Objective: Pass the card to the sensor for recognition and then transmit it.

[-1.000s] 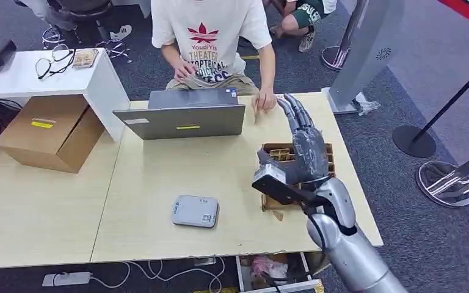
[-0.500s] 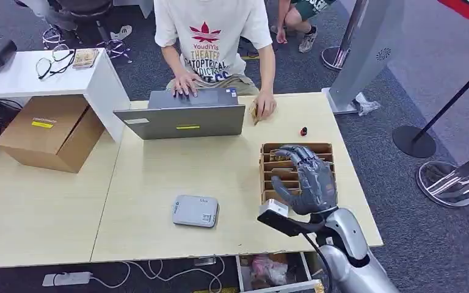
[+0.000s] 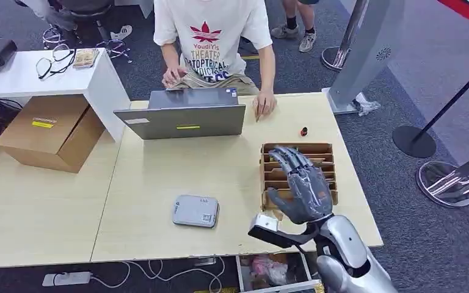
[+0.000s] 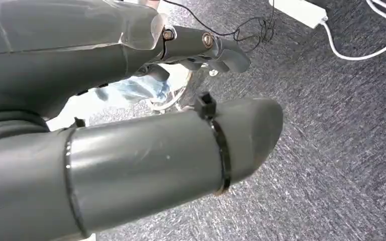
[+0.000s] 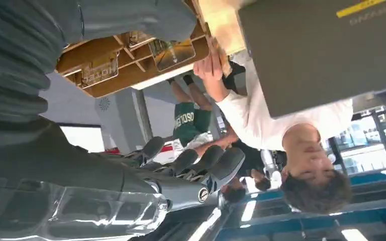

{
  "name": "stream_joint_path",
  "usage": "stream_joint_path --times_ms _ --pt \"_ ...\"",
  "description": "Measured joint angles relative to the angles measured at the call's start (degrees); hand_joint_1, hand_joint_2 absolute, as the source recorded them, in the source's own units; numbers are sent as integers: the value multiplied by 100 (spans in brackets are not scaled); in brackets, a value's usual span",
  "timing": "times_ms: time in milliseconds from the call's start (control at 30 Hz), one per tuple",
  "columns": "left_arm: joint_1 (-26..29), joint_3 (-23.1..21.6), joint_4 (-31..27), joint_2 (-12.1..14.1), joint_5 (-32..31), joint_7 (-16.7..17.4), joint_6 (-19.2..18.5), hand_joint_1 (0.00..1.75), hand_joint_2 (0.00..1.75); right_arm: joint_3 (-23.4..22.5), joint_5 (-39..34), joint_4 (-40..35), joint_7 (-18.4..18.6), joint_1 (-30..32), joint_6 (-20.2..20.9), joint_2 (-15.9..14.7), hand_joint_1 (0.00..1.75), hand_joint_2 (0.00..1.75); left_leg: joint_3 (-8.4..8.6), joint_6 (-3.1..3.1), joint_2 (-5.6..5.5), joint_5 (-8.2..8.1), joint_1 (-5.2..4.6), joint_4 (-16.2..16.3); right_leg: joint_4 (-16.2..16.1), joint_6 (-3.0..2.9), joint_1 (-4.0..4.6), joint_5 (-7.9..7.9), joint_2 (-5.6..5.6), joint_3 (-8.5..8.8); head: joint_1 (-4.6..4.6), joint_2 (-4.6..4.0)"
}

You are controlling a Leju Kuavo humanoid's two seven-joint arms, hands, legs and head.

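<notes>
Head view with both wrist views. The landmark is the divided cardboard tray, which stands near the right end of the pale counter.

- A person in a white printed shirt sits at the counter's far edge, beyond the tray and to its left. One of the person's hands rests on the counter just beyond the tray's far left corner.
- An open grey laptop stands beyond and to the left of the tray, its lid back facing the robot.
- A brown cardboard box sits far to the left of the tray, on the counter.
- The right hand hovers over the near half of the tray, palm down. Its fingers are spread apart, reach toward the tray's far rim and hold nothing.
- For the left hand, seen above grey carpet, the fingers cannot be judged as apart or together.
- The grey, flat sensor lies on the counter, well to the left of the tray's near corner.
- The cards lie in the tray's slots, their long axes along the dividers, pointing across the tray from the sensor side to the counter's right end.
- A small red-and-black object sits just beyond the tray's far rim.
</notes>
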Motion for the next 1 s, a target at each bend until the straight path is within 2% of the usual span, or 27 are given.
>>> stream_joint_path --times_ms 267,300,400,433,500,633,733,867,1000 --pt "2 2 -2 -2 -2 -15 15 0 0 214 61 -50 79 -10 216 -118 56 175 0 0 0 0 0 0 0 0 0 0 0 0 0 0" --pt "1 2 0 -2 -26 -15 15 0 0 234 55 -50 92 -10 229 -133 63 175 0 0 0 0 0 0 0 0 0 0 0 0 0 0" --pt "0 2 0 -2 -72 -6 7 0 0 275 66 -50 164 -5 258 -197 66 175 0 0 0 0 0 0 0 0 0 0 0 0 0 0" --pt "-2 2 -2 -2 -92 13 0 0 0 288 101 -50 192 -2 258 -219 73 175 0 0 0 0 0 0 0 0 0 0 0 0 2 0" --pt "-2 2 -2 -2 -103 20 -4 0 0 302 129 -50 234 4 258 -254 73 175 0 0 0 0 0 0 0 0 0 0 0 0 0 0" --pt "-3 2 -2 -2 -129 20 -7 0 0 321 173 -48 271 22 277 -304 59 175 0 0 0 0 0 0 0 0 0 0 0 0 0 0" --pt "-2 2 -2 -4 -136 20 -2 0 0 330 277 -39 354 31 299 -319 65 175 0 0 0 0 0 0 0 0 0 0 0 0 0 0" --pt "-1 2 0 -4 -133 20 2 0 0 332 383 4 413 38 302 -347 59 175 0 0 0 0 0 0 0 0 0 0 0 0 0 0" --pt "3 2 -2 -4 -107 20 17 0 0 332 439 61 487 80 299 -374 65 175 0 0 0 0 0 0 0 0 0 0 0 0 0 0"
